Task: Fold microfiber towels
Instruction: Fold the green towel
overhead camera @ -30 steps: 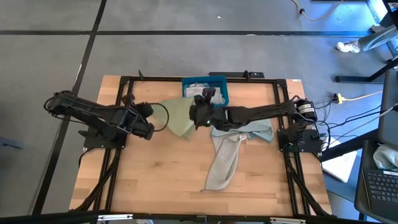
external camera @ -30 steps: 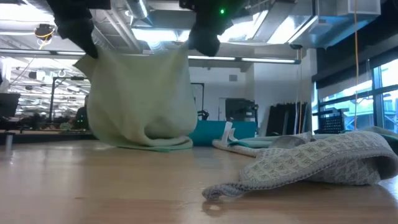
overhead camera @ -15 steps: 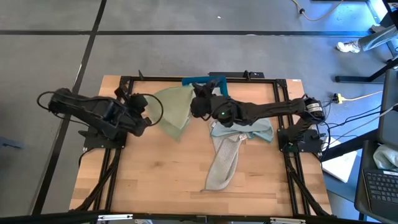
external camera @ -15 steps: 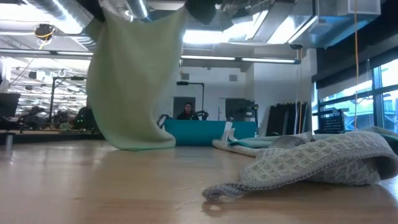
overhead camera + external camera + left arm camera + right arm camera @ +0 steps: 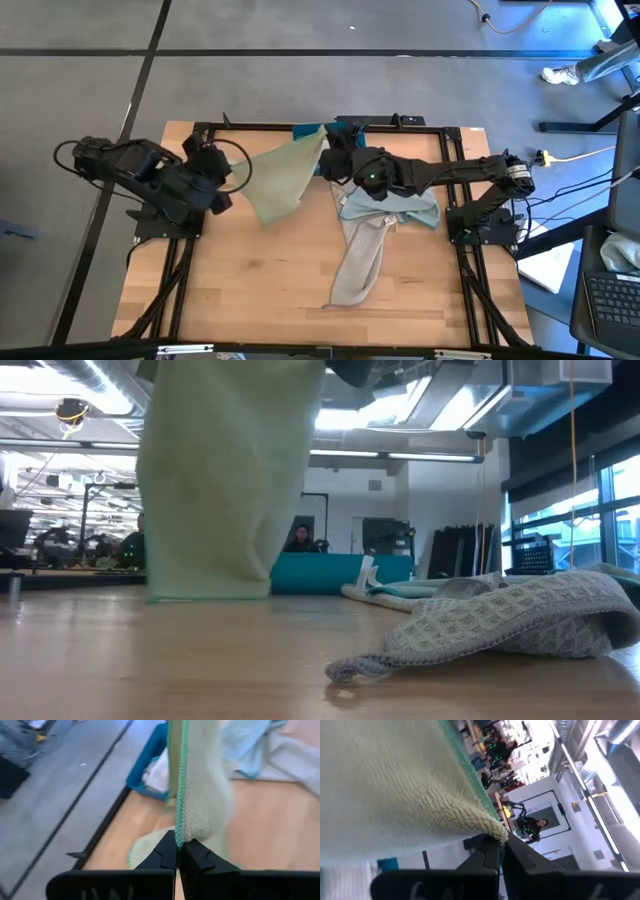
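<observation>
Pale green towel (image 5: 282, 178) is up in the air, stretched between both arms. Left gripper (image 5: 222, 176) has its fingers pinched tight on one top corner, right gripper (image 5: 333, 152) the same on the other; both wrist views show the stitched teal edge (image 5: 180, 785) clamped right at the fingertips.

Key relation: the held top edge runs roughly left-right across the back of the counter (image 5: 250, 290), and the cloth hangs below the fingers. In the low view its bottom hem (image 5: 205, 592) sits about at the counter surface; can't tell if it touches.

My read: lay-down has to go toward the near, bare part of the counter. Grey-beige towel (image 5: 358, 262) lies to the right of centre, pale blue towel (image 5: 400, 212) beside it, teal-blue bin (image 5: 315, 572) behind.
</observation>
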You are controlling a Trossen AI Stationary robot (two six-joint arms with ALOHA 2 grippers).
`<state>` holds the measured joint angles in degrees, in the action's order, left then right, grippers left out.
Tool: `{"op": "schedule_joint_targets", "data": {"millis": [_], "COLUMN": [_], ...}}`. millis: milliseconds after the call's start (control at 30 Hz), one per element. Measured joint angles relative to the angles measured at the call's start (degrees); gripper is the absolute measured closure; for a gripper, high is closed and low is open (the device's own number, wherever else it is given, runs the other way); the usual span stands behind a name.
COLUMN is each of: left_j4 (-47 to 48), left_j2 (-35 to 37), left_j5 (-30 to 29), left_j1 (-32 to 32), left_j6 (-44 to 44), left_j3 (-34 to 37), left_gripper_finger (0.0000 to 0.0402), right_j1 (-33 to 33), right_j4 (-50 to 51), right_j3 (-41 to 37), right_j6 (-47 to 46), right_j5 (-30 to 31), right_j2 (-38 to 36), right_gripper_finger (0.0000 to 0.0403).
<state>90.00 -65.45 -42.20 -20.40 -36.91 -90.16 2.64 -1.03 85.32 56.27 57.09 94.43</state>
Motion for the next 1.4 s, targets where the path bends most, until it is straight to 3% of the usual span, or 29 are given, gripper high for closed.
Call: {"op": "schedule_joint_targets", "data": {"millis": [233,600,967,1200,1400], "left_j4": [-0.1,-0.1,0.1,-0.4,-1.6], "left_j2": [0.0,0.4,1.0,0.9,-0.2], "left_j5": [2.6,0.7,9.0,19.1,29.4], "left_j1": [-2.4,-0.3,1.2,-1.4,-7.7], "left_j6": [0.7,5.8,4.3,-5.4,-16.6], "left_j3": [-5.1,-8.9,-9.4,-1.9,9.0], "left_gripper_finger": [0.0401,0.0401,0.0401,0.0401,0.0401], "right_j1": [-0.9,-3.2,-1.4,3.3,10.7], "right_j4": [4.3,-2.2,12.4,26.5,40.0], "right_j3": [0.0,0.0,-0.1,0.0,0.0], "right_j6": [-2.8,3.1,-6.9,-20.4,-34.6], "right_j5": [-0.1,-2.0,-5.4,-6.1,-17.6], "right_j2": [0.0,-0.4,-0.9,-2.3,-2.7], "right_gripper_finger": [0.0396,0.0396,0.0396,0.0396,0.0396]}}
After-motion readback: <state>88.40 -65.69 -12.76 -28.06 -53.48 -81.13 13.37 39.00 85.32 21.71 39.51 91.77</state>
